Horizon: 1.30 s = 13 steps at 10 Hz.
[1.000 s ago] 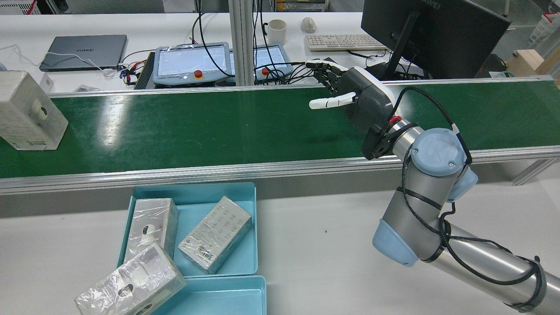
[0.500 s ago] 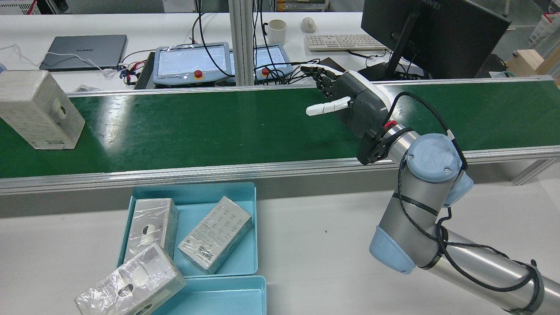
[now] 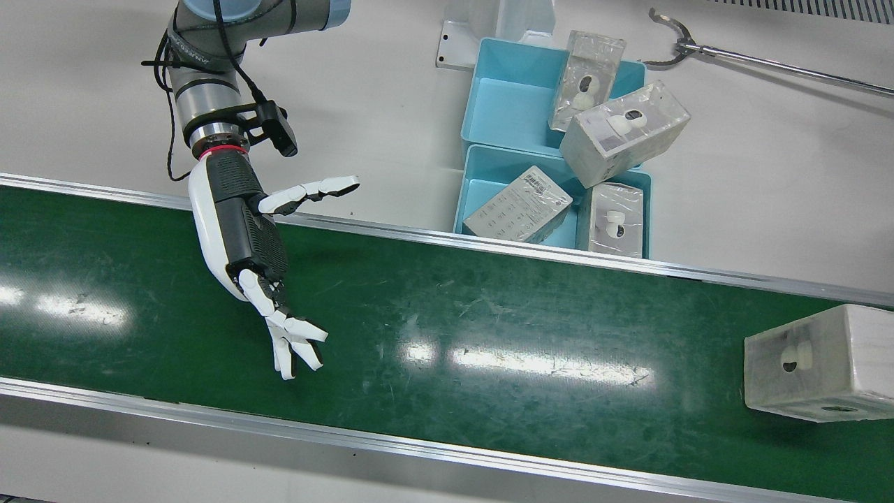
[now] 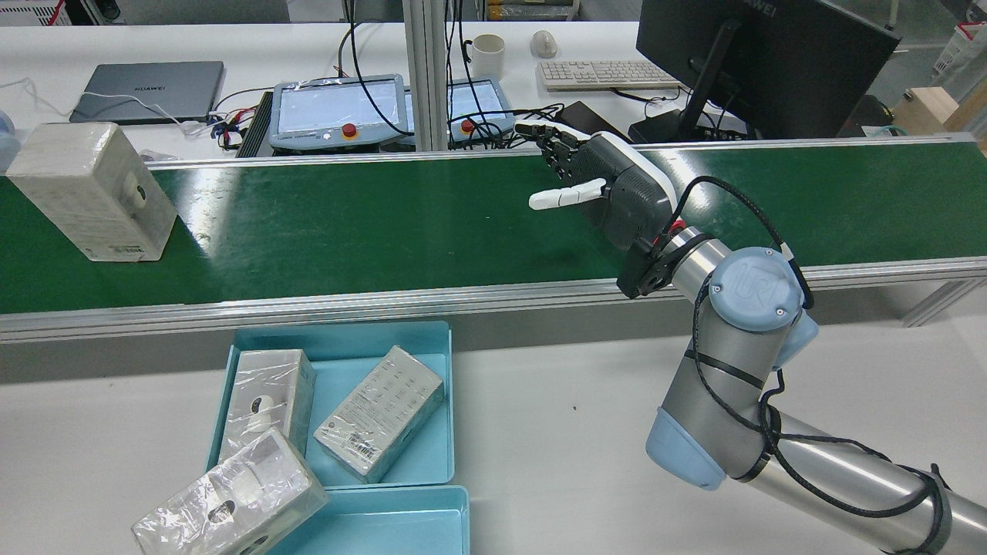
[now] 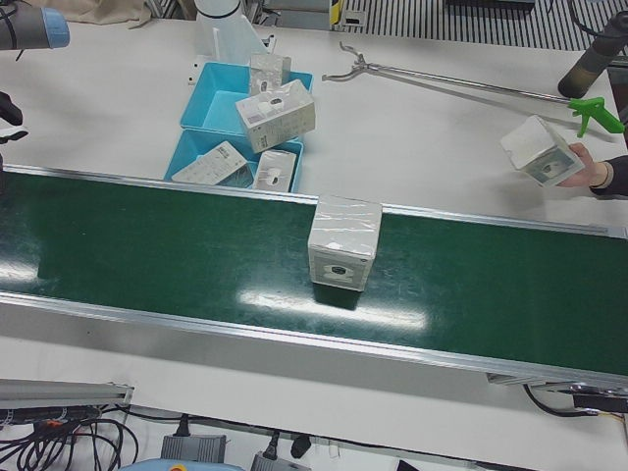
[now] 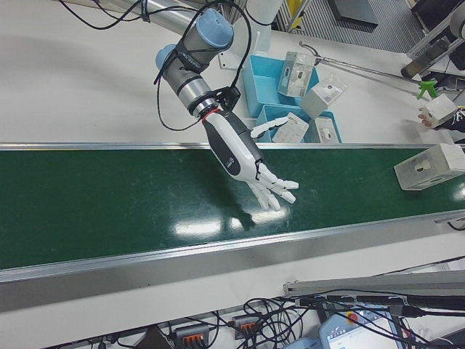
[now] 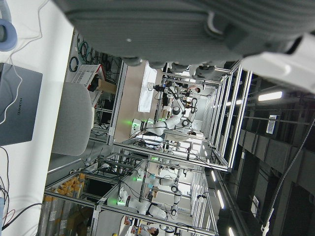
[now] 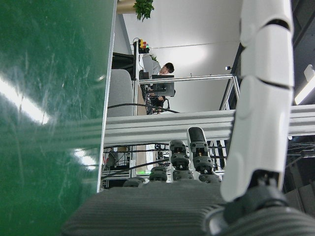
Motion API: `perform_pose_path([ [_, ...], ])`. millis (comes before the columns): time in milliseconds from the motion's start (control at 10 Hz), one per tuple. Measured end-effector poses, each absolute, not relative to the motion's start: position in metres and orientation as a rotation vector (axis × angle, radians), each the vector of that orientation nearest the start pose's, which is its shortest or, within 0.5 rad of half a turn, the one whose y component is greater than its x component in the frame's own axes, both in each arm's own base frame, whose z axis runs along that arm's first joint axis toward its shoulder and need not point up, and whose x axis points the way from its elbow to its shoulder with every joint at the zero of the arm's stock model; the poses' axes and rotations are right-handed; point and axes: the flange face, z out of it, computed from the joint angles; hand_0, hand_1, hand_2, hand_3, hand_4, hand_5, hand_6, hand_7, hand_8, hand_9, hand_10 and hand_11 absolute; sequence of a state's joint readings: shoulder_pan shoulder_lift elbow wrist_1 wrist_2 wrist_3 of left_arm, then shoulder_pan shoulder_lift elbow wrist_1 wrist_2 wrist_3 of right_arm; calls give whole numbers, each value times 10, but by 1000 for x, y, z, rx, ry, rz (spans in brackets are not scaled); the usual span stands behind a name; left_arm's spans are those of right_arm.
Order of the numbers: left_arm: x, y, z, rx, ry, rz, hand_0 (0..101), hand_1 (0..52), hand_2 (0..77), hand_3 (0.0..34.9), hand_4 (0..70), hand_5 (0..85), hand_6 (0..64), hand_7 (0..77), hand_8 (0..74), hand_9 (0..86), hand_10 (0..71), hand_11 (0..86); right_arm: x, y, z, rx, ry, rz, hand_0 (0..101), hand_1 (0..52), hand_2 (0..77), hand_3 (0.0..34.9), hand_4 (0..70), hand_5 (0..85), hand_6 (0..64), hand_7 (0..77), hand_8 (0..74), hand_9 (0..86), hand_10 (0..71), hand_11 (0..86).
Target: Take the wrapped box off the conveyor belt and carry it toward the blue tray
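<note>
Though glossy, film-wrapped rectangular box [image 3: 817,363], scuffed green belt [image 3: 489,328]

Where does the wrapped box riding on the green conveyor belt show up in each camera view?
Front view: wrapped box at the right edge, on the belt.
Rear view: far left, on the belt.
Left-front view: centre, near the belt's far rail.
Right-front view: right edge.
Left hand view: not in it.
Right hand view: not in it.
Shared landmark: the green conveyor belt, with the blue tray beside it.
</note>
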<state>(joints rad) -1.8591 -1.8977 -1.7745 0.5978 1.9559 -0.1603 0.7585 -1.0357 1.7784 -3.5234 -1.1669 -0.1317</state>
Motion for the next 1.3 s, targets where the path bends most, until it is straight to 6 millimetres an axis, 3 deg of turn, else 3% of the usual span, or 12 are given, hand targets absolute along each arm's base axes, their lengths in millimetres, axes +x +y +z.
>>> perform_pose_path([
  [500, -251, -510, 472, -310, 2174, -2335, 0, 0, 11, 0, 0, 11, 5, 5, 5, 0, 5, 5, -348, -567, 338, 574, 2695, -1882, 467, 131, 98, 0, 125, 218, 49, 38, 16, 38, 0, 5],
  [800, -251, -510, 472, -310, 2174, -2335, 0, 0, 11, 0, 0, 11, 5, 5, 5, 0, 5, 5, -345, -569, 338, 573, 2692, -1871, 467, 131, 109, 0, 125, 218, 49, 38, 16, 38, 0, 5],
  [900, -251, -510, 472, -310, 2174, -2335, 0, 0, 11, 0, 0, 11, 5, 5, 5, 0, 5, 5, -343, -570, 337, 571, 2691, -1867, 467, 131, 98, 0, 93, 218, 49, 44, 16, 38, 0, 5],
  [1300, -251, -510, 472, -310, 2174, -2335, 0, 0, 11, 0, 0, 11, 5, 5, 5, 0, 0, 5, -343, -569, 337, 572, 2691, -1868, 468, 131, 98, 0, 109, 218, 49, 38, 16, 38, 0, 5],
])
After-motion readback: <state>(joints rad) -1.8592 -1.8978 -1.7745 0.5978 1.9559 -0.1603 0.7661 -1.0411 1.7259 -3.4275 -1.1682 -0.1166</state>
